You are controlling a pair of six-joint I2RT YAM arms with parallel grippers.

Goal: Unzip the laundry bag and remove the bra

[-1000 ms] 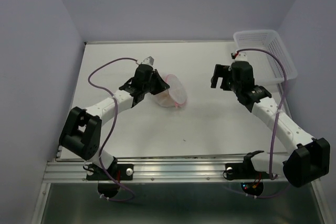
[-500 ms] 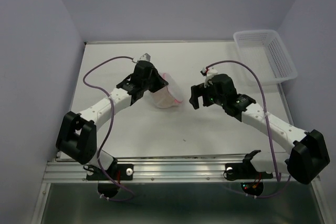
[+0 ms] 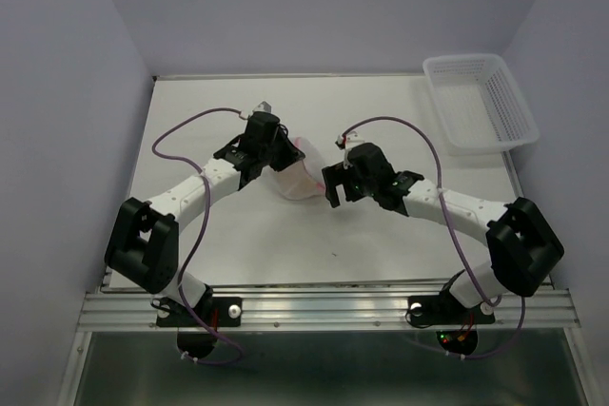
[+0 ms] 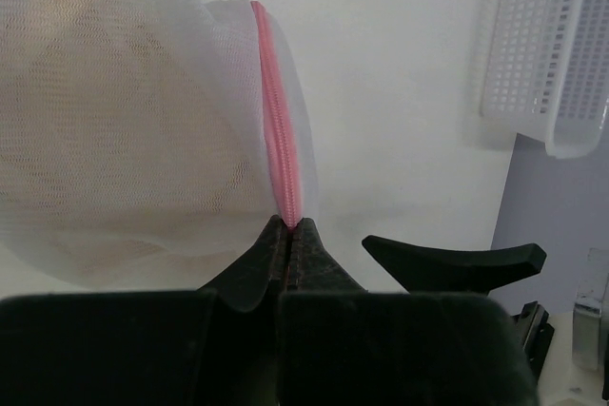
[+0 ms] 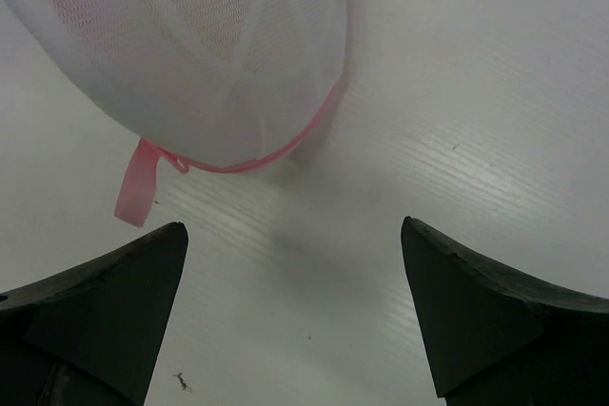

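The left hand [image 3: 282, 149] is clenched on the small round laundry bag of translucent white mesh [image 3: 303, 172], which sits on the white bench [image 3: 381, 230] a little left of centre. This is the same grip it had a second ago, though the pouch now looks narrower and more bunched against the fingers than it did then. The right hand [image 3: 333, 185] has changed most. A second ago it hung near the rectangular white plastic lattice basket [image 3: 481, 102] at the far right corner, half a second ago it was partway across, and now it sits just beside the pouch's right edge, its fingers spread apart and holding nothing. The left wrist view shows what the overhead view cannot: the left hand [image 4: 288, 231] pinches the bag [image 4: 124, 111] exactly on its pink zipper line [image 4: 278, 130], which runs straight up from the closed fingertips. Behind the mesh there is a pale beige-peach cast, the soft bra [image 4: 90, 73], still inside the pouch. The basket [image 4: 547, 45] appears at that view's upper right. The right wrist view alone shows the right hand [image 5: 293, 227] with the bag [image 5: 190, 45] ahead of its open fingers and not touching them, the pink trim curving along the pouch's lower edge, and a short pink ribbon tab [image 5: 138, 183] hanging off it toward the bench [image 5: 457, 73].
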